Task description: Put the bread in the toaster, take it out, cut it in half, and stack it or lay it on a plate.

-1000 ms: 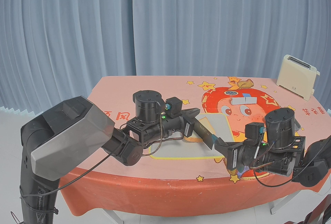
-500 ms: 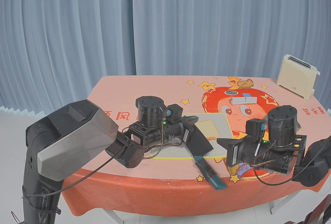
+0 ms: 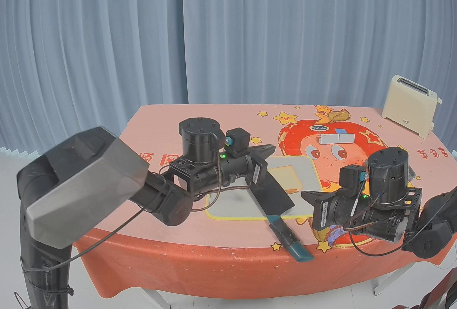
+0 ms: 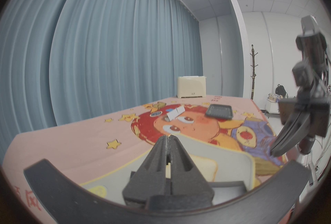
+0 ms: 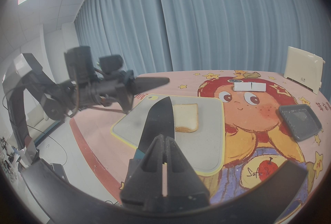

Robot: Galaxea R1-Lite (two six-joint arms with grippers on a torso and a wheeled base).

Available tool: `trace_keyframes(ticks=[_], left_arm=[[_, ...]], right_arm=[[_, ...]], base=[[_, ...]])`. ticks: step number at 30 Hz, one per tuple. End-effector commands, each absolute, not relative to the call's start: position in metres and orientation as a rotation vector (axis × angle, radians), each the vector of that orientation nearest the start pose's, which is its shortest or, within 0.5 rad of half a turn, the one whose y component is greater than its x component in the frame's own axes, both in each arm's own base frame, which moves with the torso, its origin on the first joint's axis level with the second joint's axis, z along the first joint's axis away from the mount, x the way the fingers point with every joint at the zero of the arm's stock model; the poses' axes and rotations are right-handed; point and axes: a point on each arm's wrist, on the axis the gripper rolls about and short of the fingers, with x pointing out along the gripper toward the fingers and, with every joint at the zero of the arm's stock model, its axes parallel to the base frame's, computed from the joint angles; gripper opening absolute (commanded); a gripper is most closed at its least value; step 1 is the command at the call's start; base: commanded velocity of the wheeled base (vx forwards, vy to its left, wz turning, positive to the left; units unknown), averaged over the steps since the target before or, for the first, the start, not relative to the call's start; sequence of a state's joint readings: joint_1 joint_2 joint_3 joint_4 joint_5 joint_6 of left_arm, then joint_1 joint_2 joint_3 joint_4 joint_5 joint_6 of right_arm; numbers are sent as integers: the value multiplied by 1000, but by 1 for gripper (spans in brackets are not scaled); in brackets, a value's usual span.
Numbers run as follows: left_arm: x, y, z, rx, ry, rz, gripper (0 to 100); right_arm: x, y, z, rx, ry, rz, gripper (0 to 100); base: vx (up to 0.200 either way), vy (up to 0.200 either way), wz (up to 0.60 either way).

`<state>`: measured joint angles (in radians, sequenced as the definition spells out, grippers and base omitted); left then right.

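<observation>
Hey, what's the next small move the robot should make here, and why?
Probably open the right end effector and lower it onto the teal handle of the knife: it lies loose, blade on the cutting board beside the bread slice, which shows no cut I can see.

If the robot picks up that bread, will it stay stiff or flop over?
The bread lies flat on the board as one thin slice, so it is probably very light. Its face looks pale, so it may be soft and sag if held by one edge. A hard squeeze would likely dent or tear it.
</observation>
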<state>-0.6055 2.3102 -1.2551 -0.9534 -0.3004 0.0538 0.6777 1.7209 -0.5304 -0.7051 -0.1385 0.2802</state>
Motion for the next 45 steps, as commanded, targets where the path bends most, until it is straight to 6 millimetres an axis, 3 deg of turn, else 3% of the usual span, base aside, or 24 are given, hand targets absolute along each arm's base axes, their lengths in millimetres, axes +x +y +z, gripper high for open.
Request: trace_keyframes(ticks=[1,3,4,7,9,10,12,18,25,36,37,45], left_arm=[[337,-224,166,36,-15,-871,0],[320,-196,180,27,-12,-834,0],[309,-180,183,19,-2,-812,0],[281,-139,190,-6,23,-741,0],[276,-130,191,-9,24,-722,0],[258,-102,194,-29,30,-658,0],[245,-86,202,-58,14,-612,0],[250,-57,206,-68,-7,-505,0],[249,-50,208,-65,-16,-486,0],[249,-50,208,-64,-18,-486,0],[249,-50,208,-64,-18,-486,0],[249,-50,210,-63,-25,-486,0]], right_arm=[[209,167,112,54,517,436,0],[207,168,112,49,515,431,0],[204,168,113,47,511,431,100],[196,170,123,56,478,453,100],[194,171,126,57,474,463,100],[187,178,130,44,476,504,100],[183,187,131,7,508,535,100],[173,203,105,-113,667,564,100],[183,217,90,-169,705,563,100],[189,219,84,-198,699,501,100],[189,219,84,-199,700,500,0],[189,218,77,-212,720,494,0]], base=[[0,0,0],[0,0,0],[0,0,0],[0,0,0],[0,0,0],[0,0,0],[0,0,0],[0,0,0],[0,0,0],[0,0,0],[0,0,0],[0,0,0]])
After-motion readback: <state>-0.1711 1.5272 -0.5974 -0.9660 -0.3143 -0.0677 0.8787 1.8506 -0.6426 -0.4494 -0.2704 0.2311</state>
